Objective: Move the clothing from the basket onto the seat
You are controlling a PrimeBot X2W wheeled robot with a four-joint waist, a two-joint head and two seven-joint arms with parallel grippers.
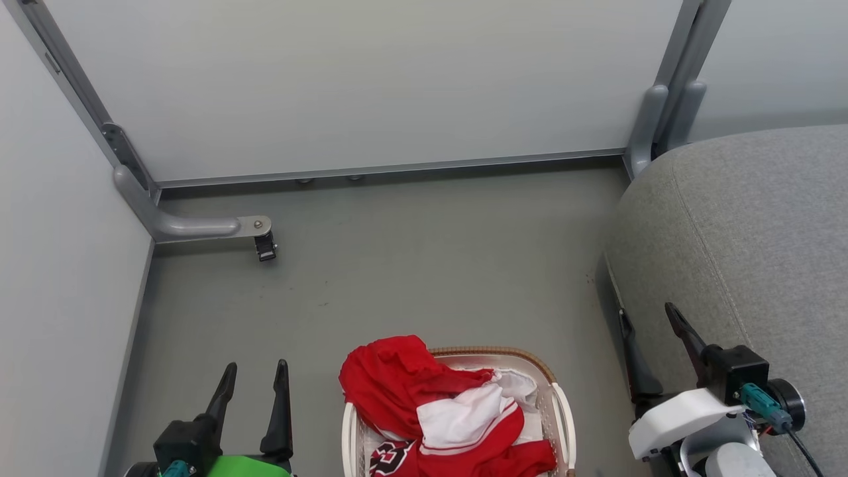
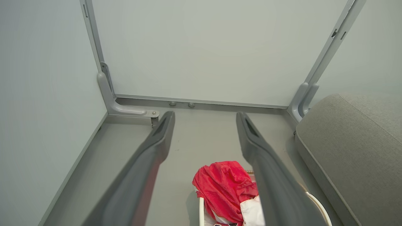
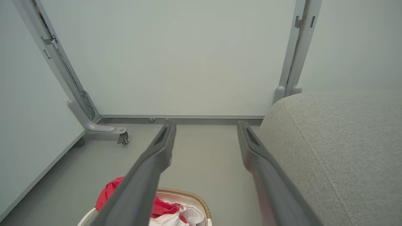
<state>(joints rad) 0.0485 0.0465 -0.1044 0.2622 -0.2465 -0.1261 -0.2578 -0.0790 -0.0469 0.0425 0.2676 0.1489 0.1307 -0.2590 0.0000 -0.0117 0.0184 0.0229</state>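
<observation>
Red and white clothing [image 1: 440, 411] is heaped in the white basket [image 1: 562, 414] at the bottom middle of the head view, with one red piece bulging over the far left rim. The grey seat [image 1: 748, 252] fills the right side. My left gripper [image 1: 255, 374] is open at the lower left, left of the basket and apart from it. My right gripper [image 1: 649, 318] is open at the lower right, between basket and seat edge. In the left wrist view the clothing [image 2: 224, 188] lies below the open fingers. In the right wrist view the basket [image 3: 188, 194] and seat [image 3: 339, 147] flank the fingers.
Pale partition panels [image 1: 371, 86] close off the back and left. A grey metal foot with a small caster [image 1: 265, 246] sticks out onto the grey floor [image 1: 411, 265] at the back left. Another partition post [image 1: 652, 126] stands by the seat's far corner.
</observation>
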